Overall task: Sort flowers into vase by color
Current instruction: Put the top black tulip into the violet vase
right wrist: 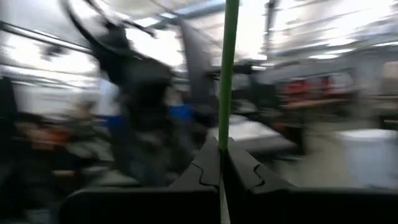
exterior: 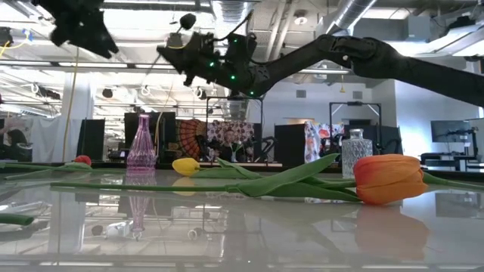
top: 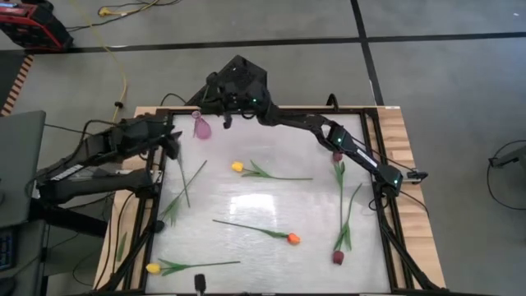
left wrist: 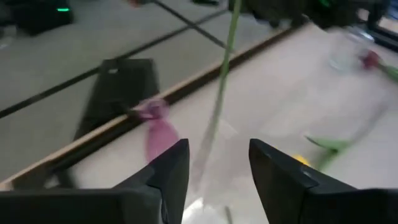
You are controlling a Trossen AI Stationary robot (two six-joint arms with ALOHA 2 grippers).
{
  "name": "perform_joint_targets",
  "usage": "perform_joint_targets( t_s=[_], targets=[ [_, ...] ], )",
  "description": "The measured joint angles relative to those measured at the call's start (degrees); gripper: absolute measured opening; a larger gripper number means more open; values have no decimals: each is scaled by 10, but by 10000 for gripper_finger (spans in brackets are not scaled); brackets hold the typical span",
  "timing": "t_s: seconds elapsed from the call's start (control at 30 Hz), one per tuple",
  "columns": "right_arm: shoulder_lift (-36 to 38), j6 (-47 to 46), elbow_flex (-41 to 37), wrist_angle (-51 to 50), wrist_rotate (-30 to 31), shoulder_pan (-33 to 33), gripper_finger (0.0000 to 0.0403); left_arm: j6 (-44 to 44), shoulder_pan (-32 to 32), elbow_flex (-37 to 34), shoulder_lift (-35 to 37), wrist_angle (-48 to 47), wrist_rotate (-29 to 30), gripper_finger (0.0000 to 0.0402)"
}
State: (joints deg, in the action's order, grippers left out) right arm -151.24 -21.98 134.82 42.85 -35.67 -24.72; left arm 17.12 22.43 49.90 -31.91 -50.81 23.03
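Right wrist: thin green stem (right wrist: pixel 227 74)

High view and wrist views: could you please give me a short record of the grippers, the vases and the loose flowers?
right gripper: shut on a green stem
left gripper: open, fingers on either side of a thin stem
pink vase: upright, no flower in it
clear vase: upright
lying on the table: yellow tulip, orange tulip, second yellow tulip, maroon tulip
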Motion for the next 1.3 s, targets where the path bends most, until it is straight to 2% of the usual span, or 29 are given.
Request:
perform_joint_targets(
  t_s=[0.1,0.2,0.67,0.87,1.3],
  targets=[
    [0,77,0,-30,62,4,25,1,0,-6,-2,-12,-3,161],
    [0,98,0,-30,71,4,25,-2,0,-22,-3,-15,-11,160],
    [7,-4,1,60,90,-40,25,-29,0,-40,-3,-14,3,157],
    [7,-31,1,48,88,-48,25,-30,0,-40,-3,-14,3,157],
    [7,-16,1,21,71,-47,25,-30,0,-40,-3,-25,3,157]
  ],
)
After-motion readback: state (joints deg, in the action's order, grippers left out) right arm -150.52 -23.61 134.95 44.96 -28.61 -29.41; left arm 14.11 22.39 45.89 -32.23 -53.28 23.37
